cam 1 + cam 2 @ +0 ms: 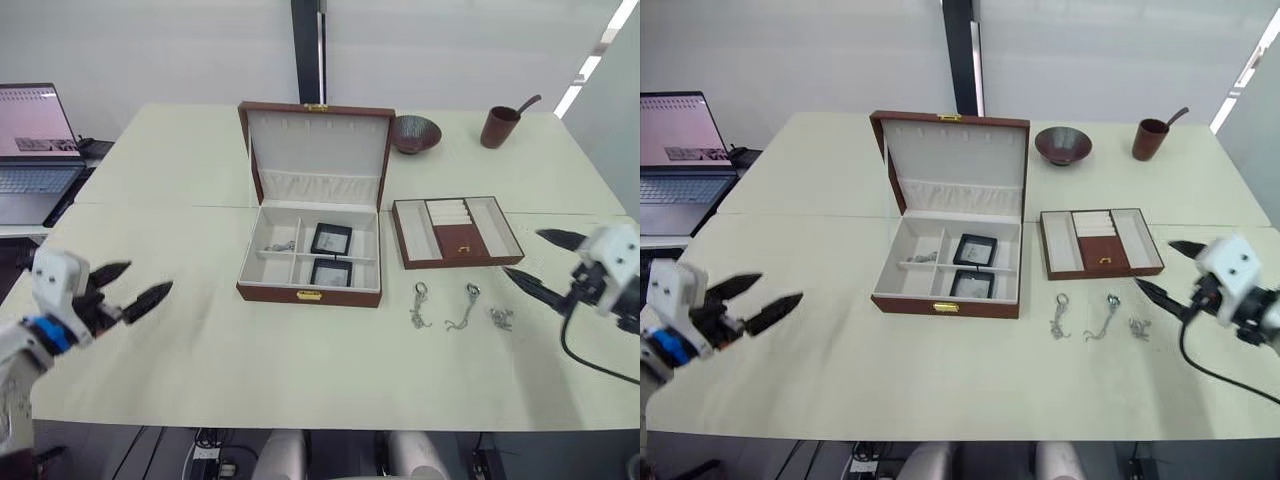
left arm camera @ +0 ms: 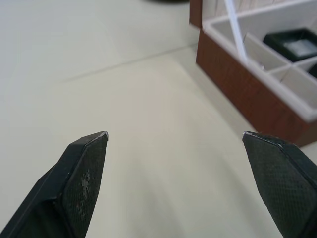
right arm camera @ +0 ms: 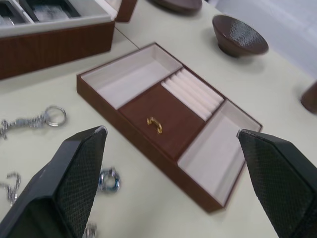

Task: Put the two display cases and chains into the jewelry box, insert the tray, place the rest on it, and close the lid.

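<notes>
The box sits open in the middle of the table, its lid standing upright at the back with the cream lining facing forward. Both cases lie inside, in the right-hand compartments: one case at the rear, the other case in front of it near the gold clasp. A chain rests in the rear left compartment.

Just to the right of the box, apart from it, the tray lies flat on the table with its brown panel and gold pull toward the front. In front of the tray three more pieces lie loose on the table in a row: a ringed chain, a second chain beside it, and a small bunched one at the right.

The right gripper hovers off the tray's right end, jaws spread wide and holding nothing; in its wrist view the tray shows between its fingers. The left gripper hangs over bare table well left of the box, jaws likewise wide and empty.

A dark bowl and a brown cup with a spoon stand at the table's far side, behind the tray. A laptop sits open beyond the table's left edge.
</notes>
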`<state>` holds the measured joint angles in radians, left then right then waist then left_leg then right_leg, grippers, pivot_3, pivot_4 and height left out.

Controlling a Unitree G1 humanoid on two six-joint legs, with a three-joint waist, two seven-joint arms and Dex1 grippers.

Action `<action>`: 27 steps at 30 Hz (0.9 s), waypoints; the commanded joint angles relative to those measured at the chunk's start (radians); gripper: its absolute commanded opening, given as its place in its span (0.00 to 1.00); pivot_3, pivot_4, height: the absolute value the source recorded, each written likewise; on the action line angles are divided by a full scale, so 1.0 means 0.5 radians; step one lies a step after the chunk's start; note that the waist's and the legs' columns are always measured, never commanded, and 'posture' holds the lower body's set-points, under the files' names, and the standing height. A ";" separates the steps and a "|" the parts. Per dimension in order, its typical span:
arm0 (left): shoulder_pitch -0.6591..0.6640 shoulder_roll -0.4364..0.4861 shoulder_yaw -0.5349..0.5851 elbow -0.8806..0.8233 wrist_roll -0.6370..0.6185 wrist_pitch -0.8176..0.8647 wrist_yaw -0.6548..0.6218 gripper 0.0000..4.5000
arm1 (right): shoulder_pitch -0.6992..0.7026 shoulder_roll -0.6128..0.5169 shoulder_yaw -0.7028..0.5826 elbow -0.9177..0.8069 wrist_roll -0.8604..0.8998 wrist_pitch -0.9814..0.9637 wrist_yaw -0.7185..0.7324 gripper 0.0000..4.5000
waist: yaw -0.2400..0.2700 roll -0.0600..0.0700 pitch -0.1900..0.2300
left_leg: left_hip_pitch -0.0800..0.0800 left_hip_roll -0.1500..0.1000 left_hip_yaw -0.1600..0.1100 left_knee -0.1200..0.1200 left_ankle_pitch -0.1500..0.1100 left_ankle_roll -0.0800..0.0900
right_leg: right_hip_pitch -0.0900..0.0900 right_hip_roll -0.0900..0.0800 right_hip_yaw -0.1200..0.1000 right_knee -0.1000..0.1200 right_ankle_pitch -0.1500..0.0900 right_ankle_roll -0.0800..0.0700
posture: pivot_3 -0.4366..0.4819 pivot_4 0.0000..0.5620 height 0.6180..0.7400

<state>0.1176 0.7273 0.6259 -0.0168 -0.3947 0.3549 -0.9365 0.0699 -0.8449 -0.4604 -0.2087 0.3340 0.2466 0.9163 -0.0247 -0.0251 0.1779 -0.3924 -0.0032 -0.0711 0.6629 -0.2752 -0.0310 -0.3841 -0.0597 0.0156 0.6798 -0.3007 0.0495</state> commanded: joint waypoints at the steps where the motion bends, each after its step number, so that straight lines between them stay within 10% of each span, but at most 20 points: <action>1: 0.097 -0.010 0.084 0.065 -0.007 -0.179 -0.006 1.00 | 0.226 0.003 -0.209 -0.024 0.006 -0.108 0.060 1.00 | 0.000 0.000 0.000 | 0.001 0.000 0.000 0.000 0.000 0.000 | 0.001 0.000 0.001 0.000 0.000 0.000 | 0.48 0.27 0.95; 11: 0.208 -0.041 0.045 0.196 -0.067 -0.303 -0.010 1.00 | 0.702 0.091 -0.401 -0.045 0.065 -0.169 0.139 1.00 | -0.003 0.000 -0.001 | 0.023 0.002 0.002 -0.005 -0.001 0.000 | 0.022 0.000 0.001 -0.004 -0.002 -0.002 | 0.48 0.27 0.95; 27: 0.276 0.117 0.035 -0.185 -0.292 -0.143 -0.188 1.00 | 0.616 0.021 -0.332 0.107 0.005 -0.249 0.140 1.00 | -0.005 0.000 -0.001 | 0.024 0.003 0.004 -0.005 -0.001 0.000 | 0.022 0.000 0.002 -0.004 -0.002 -0.002 | 0.48 0.27 0.95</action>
<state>0.2462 0.7615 0.6340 -0.0318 -0.5044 0.2737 -1.0097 0.3804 -0.8152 -0.6081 -0.1542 0.3381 0.1449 0.9810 -0.0273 -0.0248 0.1773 -0.3805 -0.0018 -0.0691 0.6604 -0.2757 -0.0310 -0.3731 -0.0596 0.0167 0.6776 -0.3018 0.0486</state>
